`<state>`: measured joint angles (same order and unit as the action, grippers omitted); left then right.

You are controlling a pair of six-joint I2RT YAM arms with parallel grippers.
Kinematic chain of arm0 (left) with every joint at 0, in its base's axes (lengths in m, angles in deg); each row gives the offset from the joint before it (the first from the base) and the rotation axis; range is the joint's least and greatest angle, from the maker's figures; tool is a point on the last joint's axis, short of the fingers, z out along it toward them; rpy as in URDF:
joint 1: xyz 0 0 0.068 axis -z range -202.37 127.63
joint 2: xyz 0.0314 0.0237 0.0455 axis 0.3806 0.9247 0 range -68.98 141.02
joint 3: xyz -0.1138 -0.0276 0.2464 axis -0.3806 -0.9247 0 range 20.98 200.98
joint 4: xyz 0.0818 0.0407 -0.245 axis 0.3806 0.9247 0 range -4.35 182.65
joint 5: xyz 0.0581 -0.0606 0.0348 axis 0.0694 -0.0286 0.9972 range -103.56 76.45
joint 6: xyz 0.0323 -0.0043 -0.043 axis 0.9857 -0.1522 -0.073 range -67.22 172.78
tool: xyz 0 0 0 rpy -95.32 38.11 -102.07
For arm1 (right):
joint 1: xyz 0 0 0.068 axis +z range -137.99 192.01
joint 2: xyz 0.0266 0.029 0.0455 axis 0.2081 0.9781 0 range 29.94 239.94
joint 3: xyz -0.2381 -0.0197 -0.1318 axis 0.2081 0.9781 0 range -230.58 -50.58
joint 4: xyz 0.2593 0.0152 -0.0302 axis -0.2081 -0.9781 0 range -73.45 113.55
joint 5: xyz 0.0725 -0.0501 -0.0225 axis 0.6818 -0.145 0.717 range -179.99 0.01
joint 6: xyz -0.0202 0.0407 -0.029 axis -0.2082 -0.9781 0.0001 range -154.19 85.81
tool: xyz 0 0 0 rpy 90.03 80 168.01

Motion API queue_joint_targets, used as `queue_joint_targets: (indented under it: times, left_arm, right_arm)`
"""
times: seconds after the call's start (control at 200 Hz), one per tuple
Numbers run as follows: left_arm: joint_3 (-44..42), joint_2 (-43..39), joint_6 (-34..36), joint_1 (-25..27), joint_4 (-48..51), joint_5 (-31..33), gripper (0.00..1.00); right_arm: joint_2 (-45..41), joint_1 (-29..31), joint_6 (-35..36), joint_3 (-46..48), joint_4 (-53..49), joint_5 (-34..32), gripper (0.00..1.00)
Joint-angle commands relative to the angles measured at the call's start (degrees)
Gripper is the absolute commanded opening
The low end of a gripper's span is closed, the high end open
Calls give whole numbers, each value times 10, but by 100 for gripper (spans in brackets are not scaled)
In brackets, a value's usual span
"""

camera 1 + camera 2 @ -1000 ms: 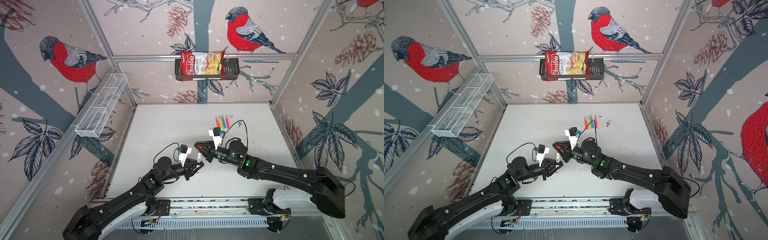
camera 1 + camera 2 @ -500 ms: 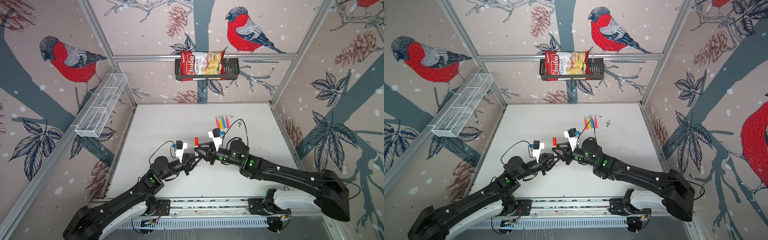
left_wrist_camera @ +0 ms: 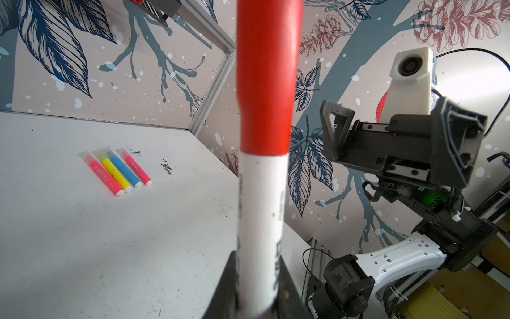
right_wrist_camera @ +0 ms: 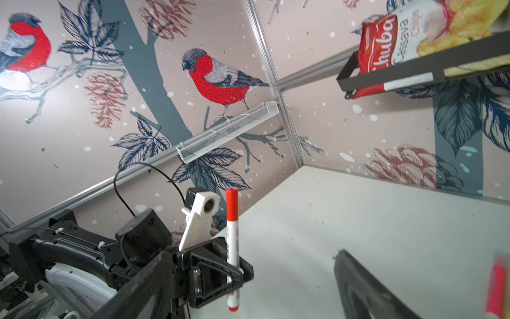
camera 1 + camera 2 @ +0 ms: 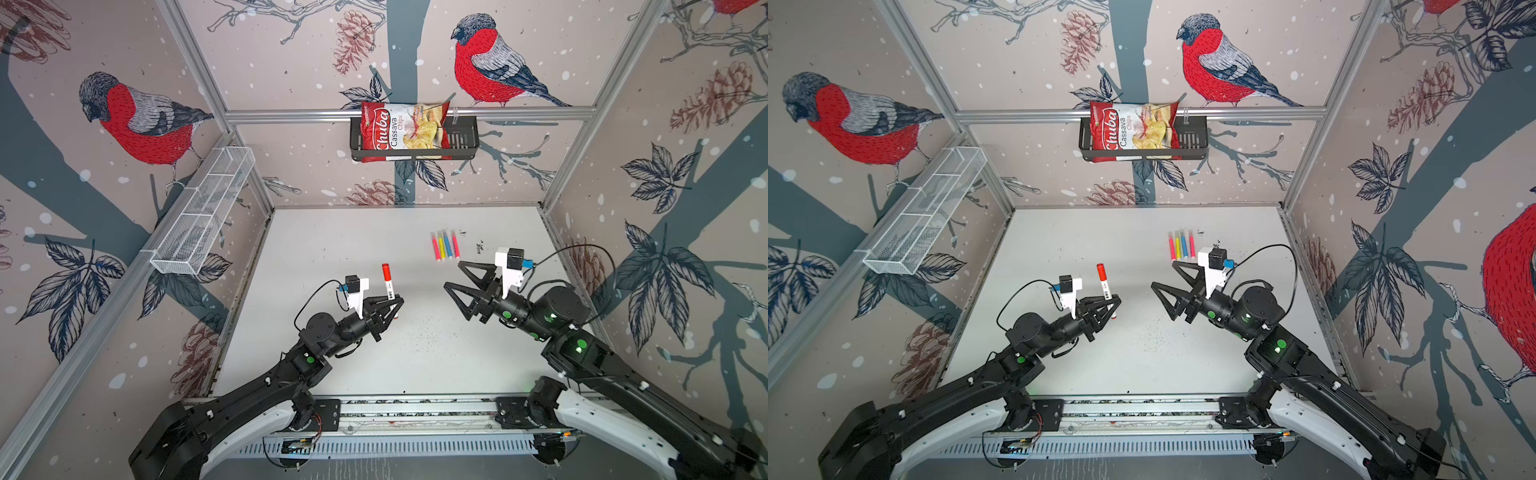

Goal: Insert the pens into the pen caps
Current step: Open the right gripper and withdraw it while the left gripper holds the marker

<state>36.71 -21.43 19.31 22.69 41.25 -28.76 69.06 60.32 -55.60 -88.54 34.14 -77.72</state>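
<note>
In both top views: clamping the white marker [image 5: 388, 286] upright in the left fingers [image 5: 380, 306], red cap [image 5: 385, 269] up, above the worktop [image 5: 415, 353]; splayed wide on nothing, the right fingers [image 5: 460, 296]; farther back, a row of four coloured pens [image 5: 445, 246]. Left wrist: pinching low on the barrel. Right wrist: tail end poking below the grip

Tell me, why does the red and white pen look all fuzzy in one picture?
Left wrist view: the pen sits very close to the lens, so it looks huge and fuzzy. Right wrist view: the same pen, farther off, looks crisp.
</note>
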Motion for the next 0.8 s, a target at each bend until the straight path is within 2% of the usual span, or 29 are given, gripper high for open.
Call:
queue_joint_targets:
  times: [0.0,0.115,0.205,0.44,0.665,0.795]
  left_arm:
    - [17,16,23,1,-21,0,0]
    - [30,43,23,1,-27,3,0]
    - [52,74,16,1,0,29,0]
    - [180,236,6,-11,140,73,0]
    - [320,446,-38,-84,187,-10,0]
    - [407,545,-34,-95,219,-17,0]
  right_arm:
    - [-13,-2,-18,13,-24,-31,92]
    - [-9,-8,-25,14,-53,-98,92]
    - [18,-25,-31,-4,-100,-140,92]
    - [76,-59,-50,-11,-144,-139,92]
    - [69,-67,-65,-1,-172,-149,92]
    - [46,-70,-69,6,-193,-154,92]
